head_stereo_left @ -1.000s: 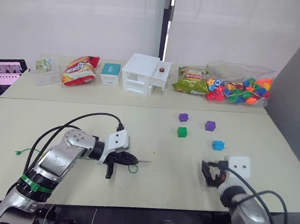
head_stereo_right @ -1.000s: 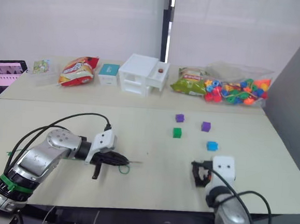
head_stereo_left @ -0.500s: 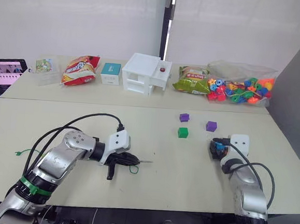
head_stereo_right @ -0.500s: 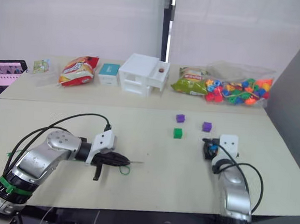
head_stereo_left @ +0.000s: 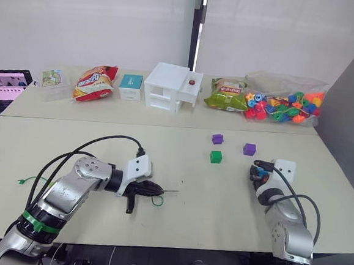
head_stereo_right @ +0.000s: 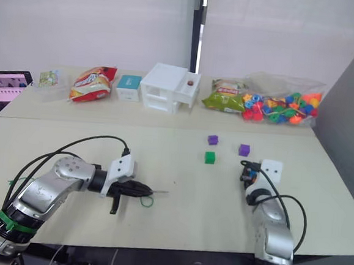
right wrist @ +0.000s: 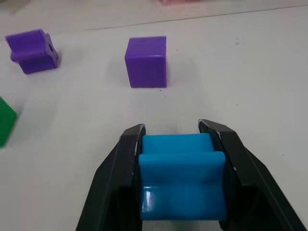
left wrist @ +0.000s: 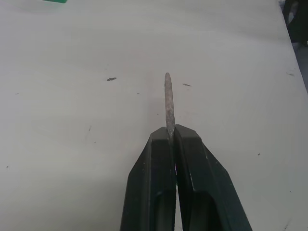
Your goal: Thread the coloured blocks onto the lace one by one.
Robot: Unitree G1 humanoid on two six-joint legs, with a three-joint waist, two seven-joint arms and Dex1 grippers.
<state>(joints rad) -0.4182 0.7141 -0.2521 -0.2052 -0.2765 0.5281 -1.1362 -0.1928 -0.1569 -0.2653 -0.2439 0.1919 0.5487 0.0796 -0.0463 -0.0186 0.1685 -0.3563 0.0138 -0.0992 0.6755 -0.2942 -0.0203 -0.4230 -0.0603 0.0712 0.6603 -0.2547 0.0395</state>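
No block is seen threaded on the lace, so the task is judged to be at its first pairing, with every block left to string. On the desk (head_stereo_left: 176, 218) the left gripper (head_stereo_left: 154, 189) is clamped on the lace (head_stereo_left: 157, 199) just behind its stiff tip (left wrist: 167, 98), which is held out level above the surface and aimed toward the robot's right; a small green loop of cord lies beneath the gripper, and the knotted tail (head_stereo_left: 22, 180) rests far off near the desk's left edge. The right gripper (right wrist: 180, 166) is closed around the blue block (right wrist: 182, 180), its two black fingers pressed against opposite sides, low at the desk's right side and well apart from the lace tip. Whether the block has left the surface cannot be told. Three other blocks lie loose just beyond: a purple cube (head_stereo_left: 248, 148), a second purple cube (head_stereo_left: 217, 138) and a dark green cube (head_stereo_left: 215, 156) nearest the middle. What is left, by this reading, is to bring the blue block to the tip, pass it on, and repeat for the remaining blocks.
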